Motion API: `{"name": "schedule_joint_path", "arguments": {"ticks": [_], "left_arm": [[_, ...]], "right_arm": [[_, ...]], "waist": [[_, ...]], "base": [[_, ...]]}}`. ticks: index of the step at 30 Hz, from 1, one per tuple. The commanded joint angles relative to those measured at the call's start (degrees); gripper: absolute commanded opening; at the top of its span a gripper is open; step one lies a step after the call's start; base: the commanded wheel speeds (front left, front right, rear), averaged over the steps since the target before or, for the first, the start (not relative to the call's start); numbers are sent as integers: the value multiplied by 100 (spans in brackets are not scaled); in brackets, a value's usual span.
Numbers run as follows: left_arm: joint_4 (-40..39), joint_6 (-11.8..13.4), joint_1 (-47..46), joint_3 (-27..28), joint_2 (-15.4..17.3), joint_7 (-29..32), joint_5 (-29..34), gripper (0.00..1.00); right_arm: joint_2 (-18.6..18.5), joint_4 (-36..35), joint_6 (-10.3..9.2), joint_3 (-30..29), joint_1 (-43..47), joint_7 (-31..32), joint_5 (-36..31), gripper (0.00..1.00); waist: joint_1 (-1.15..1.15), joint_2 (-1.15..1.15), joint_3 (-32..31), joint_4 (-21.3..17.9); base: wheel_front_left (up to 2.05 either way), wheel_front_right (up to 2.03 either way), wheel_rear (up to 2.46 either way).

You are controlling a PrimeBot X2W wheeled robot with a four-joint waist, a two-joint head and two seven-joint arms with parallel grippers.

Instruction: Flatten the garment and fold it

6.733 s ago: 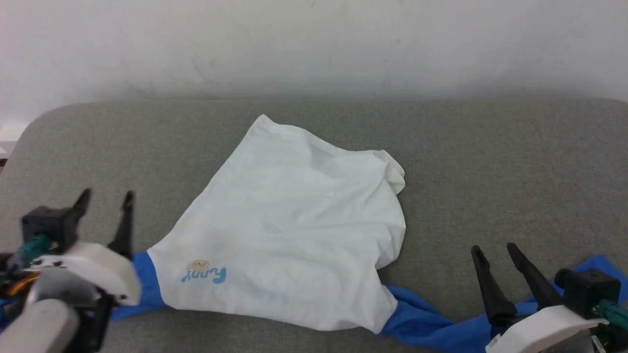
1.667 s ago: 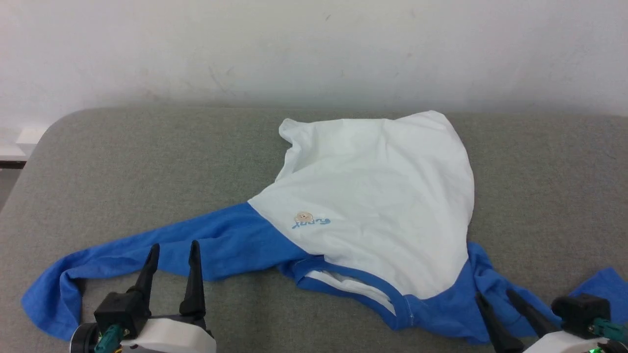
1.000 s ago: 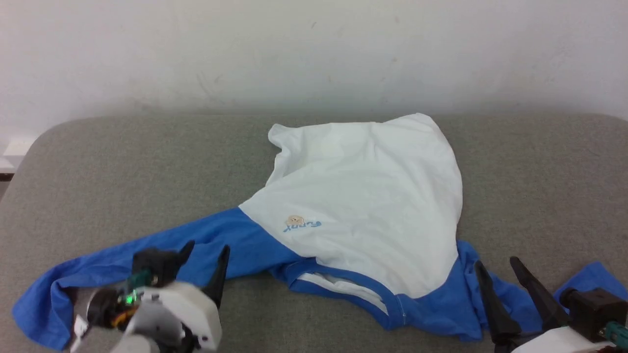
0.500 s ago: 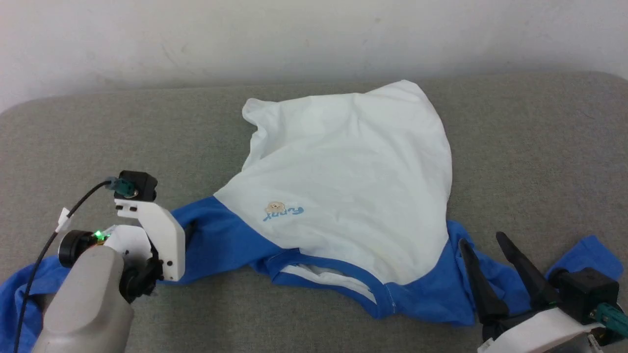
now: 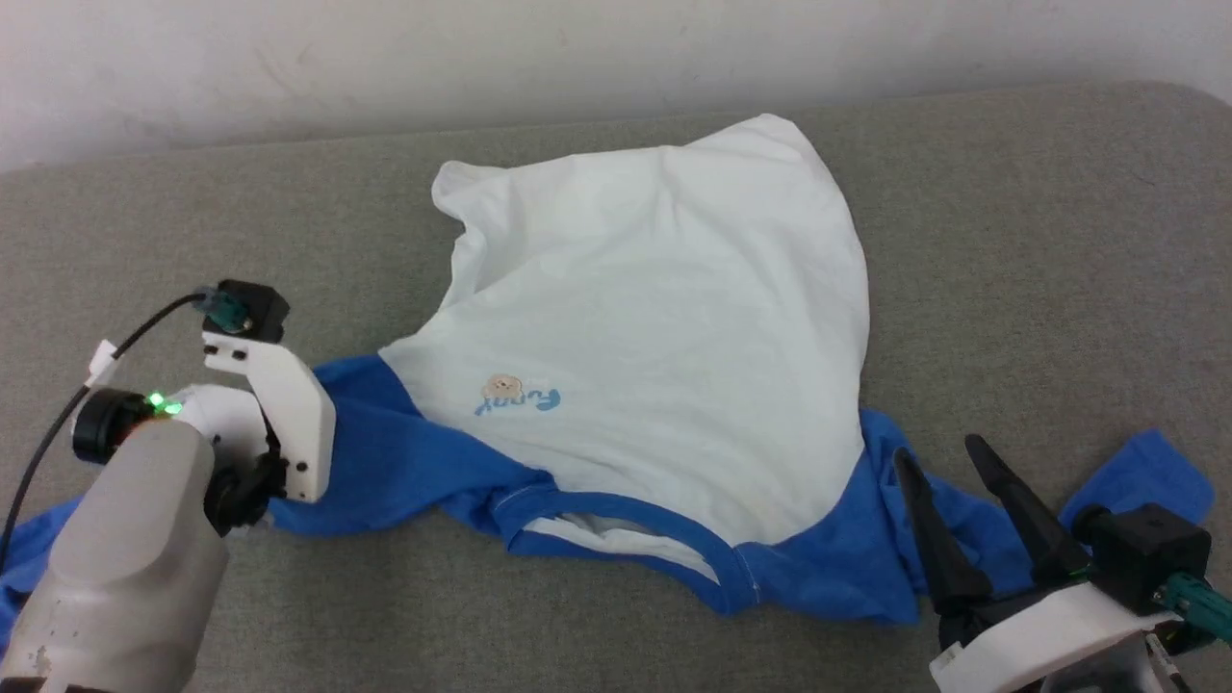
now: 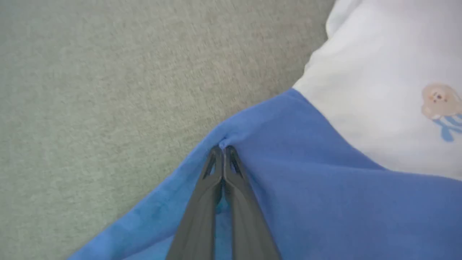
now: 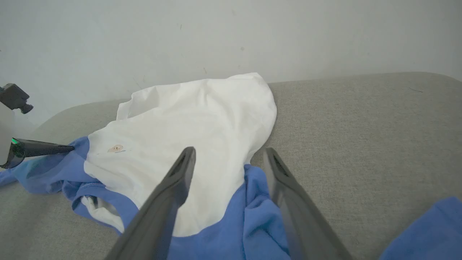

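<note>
The shirt lies crumpled on the grey cushion, its white body just right of the left gripper, which pinches the blue sleeve. The right gripper stands spread at the other shoulder. This looks like flattening; next, a gentle outward pull.

Bench before me: grey woven covering, with a rounded far corner at the upper right of the head view. One item lies directly on it, the garment. The white body is spread across the centre, rumpled, and its hem corner curls over at upper centre-left. A blue sleeve runs flat towards the lower left edge. The collar opening sits at lower centre. The second sleeve lies bunched at lower right.
</note>
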Motion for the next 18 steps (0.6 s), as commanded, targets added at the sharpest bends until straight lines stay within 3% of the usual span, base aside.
{"name": "schedule_joint_path", "arguments": {"ticks": [1,5,9,10,11,18], "left_arm": [[128,207,-211,52,56,-468,179,0],[454,574,-500,249,28,-1404,332,0],[833,578,-489,338,-118,-1695,207,3],[963,571,-460,394,-177,-1706,112,44],[1049,584,-435,464,-218,-1790,30,100],[1063,507,-87,839,-307,-2228,-435,100]], "right_arm": [[18,16,-4,20,-119,-25,61,100],[20,51,-4,82,-181,-13,99,100],[23,98,-4,135,-205,-20,121,100],[25,112,-4,143,-203,-30,128,100],[28,126,-4,149,-197,-38,132,100],[54,195,-4,107,-18,-98,152,100]], "waist": [[-1,0,25,-18],[-1,0,29,-69],[-1,0,-16,-116],[-1,0,-33,-124],[-1,0,-57,-131],[-1,0,-311,-62]], "base": [[0,0,0],[0,0,0],[0,0,0],[0,0,0],[0,0,0],[0,0,0]]}}
